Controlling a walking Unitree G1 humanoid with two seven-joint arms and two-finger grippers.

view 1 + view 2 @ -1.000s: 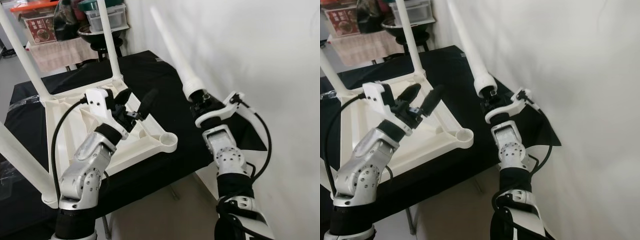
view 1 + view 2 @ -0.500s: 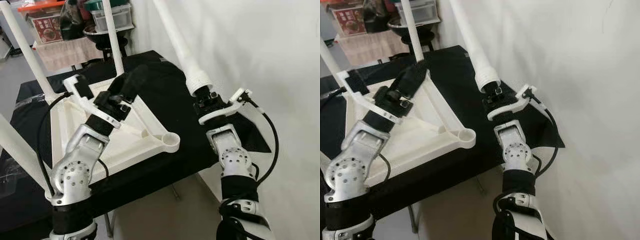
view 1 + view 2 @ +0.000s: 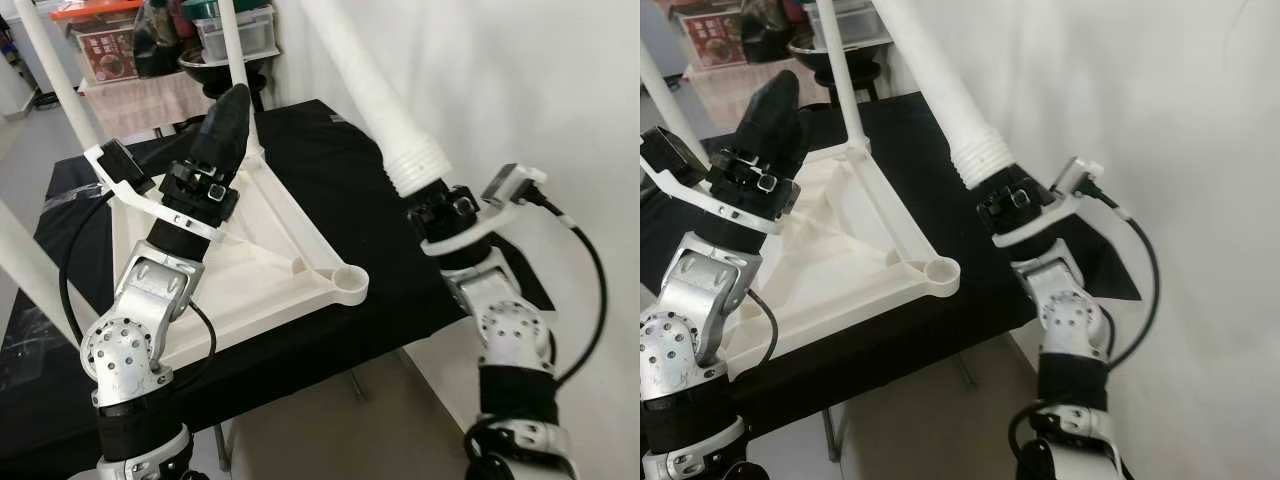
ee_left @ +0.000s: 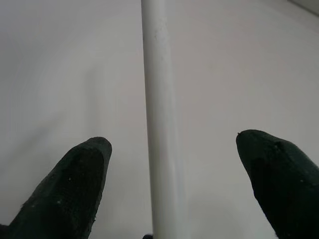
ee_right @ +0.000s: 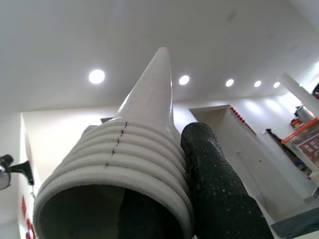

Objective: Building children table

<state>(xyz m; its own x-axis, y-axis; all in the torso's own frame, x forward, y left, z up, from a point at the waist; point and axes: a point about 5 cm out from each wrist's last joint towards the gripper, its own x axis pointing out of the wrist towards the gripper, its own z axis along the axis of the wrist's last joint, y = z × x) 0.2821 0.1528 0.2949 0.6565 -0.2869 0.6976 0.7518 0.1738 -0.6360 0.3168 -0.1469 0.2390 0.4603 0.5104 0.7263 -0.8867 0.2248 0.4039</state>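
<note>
raised since a second ago, the left gripper (image 4: 169, 184) gapes toward the held leg while the right gripper (image 3: 445, 215) clamps the light, stiff, slippery long white plastic table leg (image 3: 375, 95) at its ribbed threaded end, the best hold

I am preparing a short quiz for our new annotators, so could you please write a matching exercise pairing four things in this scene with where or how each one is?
Things:
1. loose white table leg
2. empty round socket
3. left end effector
4. black cloth

States:
A. lies under the upturned white tabletop
B. open, lined up with the loose leg
C. gripped at its threaded end by the right end effector
D. sits at the tabletop's near corner, with no leg in it

Pairs: 1-C, 2-D, 3-B, 4-A
</note>
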